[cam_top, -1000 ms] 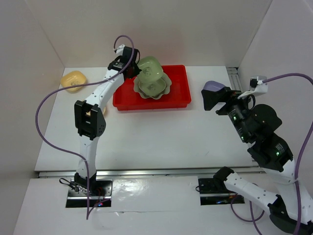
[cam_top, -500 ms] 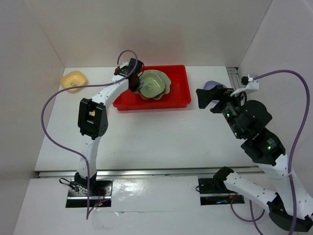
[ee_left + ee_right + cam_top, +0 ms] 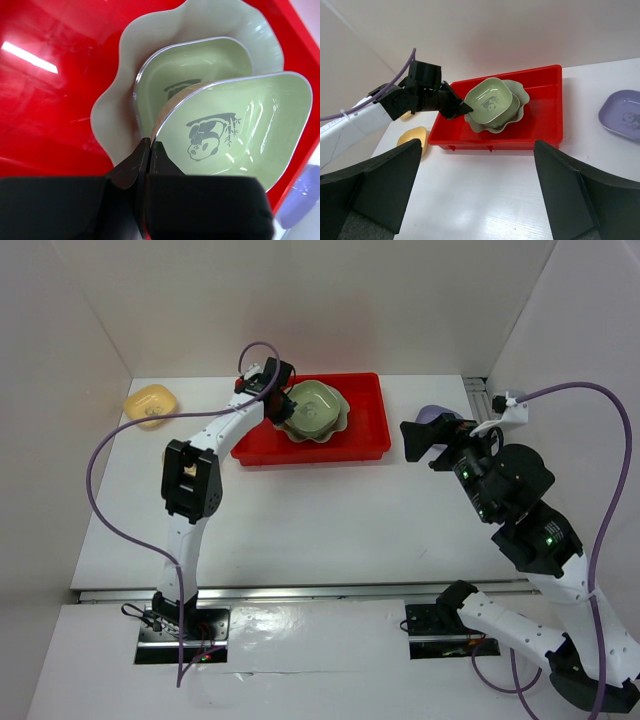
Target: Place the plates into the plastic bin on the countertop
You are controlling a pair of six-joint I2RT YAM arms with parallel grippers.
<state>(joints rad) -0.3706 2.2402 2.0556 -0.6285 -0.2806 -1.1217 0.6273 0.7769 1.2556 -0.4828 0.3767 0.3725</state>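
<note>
Red plastic bin near the far edge of the tabletop holds the pale-green scalloped dish, where the left end effector, clamped on the rim of a light-green rounded-square dish, tilts it, seemingly for nesting; the right end effector gapes empty.

Top cam looks down on everything from above; left wrist cam's tight on the red bin, right wrist sees it from afar.
</note>
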